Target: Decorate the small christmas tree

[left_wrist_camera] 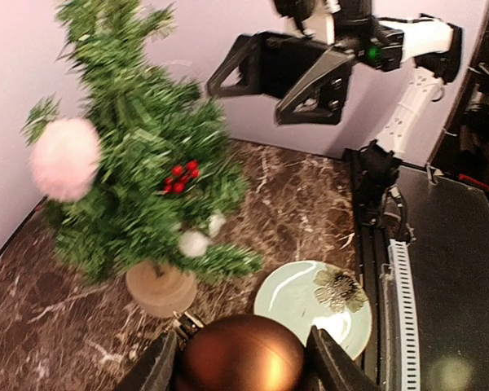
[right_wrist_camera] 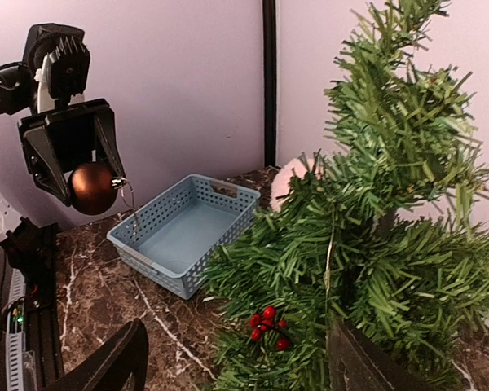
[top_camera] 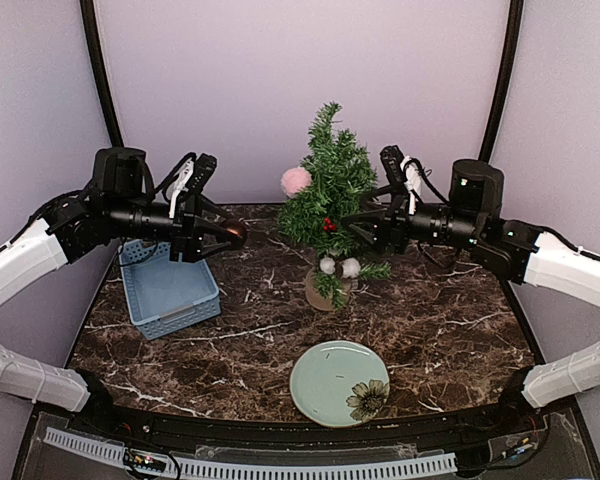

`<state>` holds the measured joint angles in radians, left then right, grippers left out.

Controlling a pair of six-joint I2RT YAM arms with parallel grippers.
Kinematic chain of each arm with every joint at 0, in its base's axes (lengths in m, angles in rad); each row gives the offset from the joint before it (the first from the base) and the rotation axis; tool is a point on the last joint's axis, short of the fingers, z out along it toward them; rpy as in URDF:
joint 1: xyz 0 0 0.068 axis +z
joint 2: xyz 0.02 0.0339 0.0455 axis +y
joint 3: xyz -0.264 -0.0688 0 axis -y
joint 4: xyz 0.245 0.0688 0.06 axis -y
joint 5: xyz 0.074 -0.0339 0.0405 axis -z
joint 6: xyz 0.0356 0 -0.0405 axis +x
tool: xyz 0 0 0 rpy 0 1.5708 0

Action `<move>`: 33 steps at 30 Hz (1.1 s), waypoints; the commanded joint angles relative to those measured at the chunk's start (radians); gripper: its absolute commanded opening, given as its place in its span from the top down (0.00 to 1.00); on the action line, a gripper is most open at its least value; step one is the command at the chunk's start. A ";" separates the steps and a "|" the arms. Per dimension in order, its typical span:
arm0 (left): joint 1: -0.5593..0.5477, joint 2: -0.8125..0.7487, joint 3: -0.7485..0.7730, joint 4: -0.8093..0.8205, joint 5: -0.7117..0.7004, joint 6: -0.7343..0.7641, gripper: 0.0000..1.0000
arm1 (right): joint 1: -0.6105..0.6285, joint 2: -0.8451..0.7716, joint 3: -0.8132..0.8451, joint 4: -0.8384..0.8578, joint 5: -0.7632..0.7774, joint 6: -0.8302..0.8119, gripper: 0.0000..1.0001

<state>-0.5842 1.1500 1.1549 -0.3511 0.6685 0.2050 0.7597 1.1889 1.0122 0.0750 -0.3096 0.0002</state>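
The small christmas tree (top_camera: pixel 330 185) stands at the back middle of the table on a round light-wood stump (top_camera: pixel 323 291). It carries a pink pompom (top_camera: pixel 296 181), red berries (top_camera: pixel 329 224) and white balls (top_camera: pixel 338 266). My left gripper (top_camera: pixel 225 238) is shut on a brown bauble (top_camera: pixel 237 234) and holds it in the air left of the tree. The bauble fills the bottom of the left wrist view (left_wrist_camera: pixel 240 358), with its wire hook at its left. My right gripper (top_camera: pixel 365 225) is open at the tree's right side, with green branches (right_wrist_camera: pixel 310 269) between its jaws.
A blue plastic basket (top_camera: pixel 167 290) sits at the left, below my left gripper, and looks empty in the right wrist view (right_wrist_camera: pixel 187 232). A pale green plate (top_camera: pixel 330 385) with a flower print lies at the front middle. Purple walls close the back and sides.
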 commanded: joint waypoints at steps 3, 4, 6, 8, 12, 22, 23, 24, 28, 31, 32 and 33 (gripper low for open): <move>-0.113 0.045 0.033 0.212 0.228 0.017 0.65 | -0.025 -0.061 -0.078 0.087 -0.216 0.058 0.30; -0.134 0.065 0.044 0.221 0.236 0.033 0.65 | -0.026 -0.066 -0.087 0.090 -0.232 0.059 0.32; -0.162 0.093 0.056 0.237 0.264 0.058 0.65 | -0.029 -0.069 -0.105 0.096 -0.272 0.061 0.36; -0.192 0.120 0.069 0.249 0.295 0.078 0.66 | -0.031 -0.071 -0.119 0.107 -0.323 0.069 0.41; -0.238 0.186 0.117 0.249 0.332 0.093 0.68 | -0.033 -0.084 -0.141 0.162 -0.427 0.084 0.50; -0.276 0.296 0.170 0.272 0.279 0.092 0.71 | 0.021 -0.077 -0.043 0.001 -0.407 0.016 0.58; -0.276 0.305 0.172 0.275 0.275 0.089 0.71 | 0.031 -0.072 -0.034 -0.019 -0.394 0.006 0.57; -0.276 0.307 0.174 0.280 0.269 0.089 0.71 | 0.040 -0.067 -0.028 -0.036 -0.379 0.005 0.57; -0.279 0.328 0.178 0.294 0.237 0.076 0.71 | 0.055 -0.048 -0.024 -0.069 -0.318 -0.040 0.56; -0.279 0.341 0.171 0.298 0.221 0.074 0.71 | 0.055 -0.059 -0.042 -0.057 -0.281 -0.026 0.53; -0.279 0.344 0.162 0.299 0.215 0.075 0.72 | 0.055 -0.067 -0.049 -0.055 -0.262 -0.022 0.50; -0.280 0.347 0.158 0.303 0.213 0.074 0.72 | 0.055 -0.075 -0.058 -0.054 -0.242 -0.017 0.46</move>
<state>-0.8577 1.4944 1.2957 -0.0807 0.9009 0.2806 0.8055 1.1351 0.9627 0.0120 -0.6277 -0.0105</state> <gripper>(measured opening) 0.504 0.485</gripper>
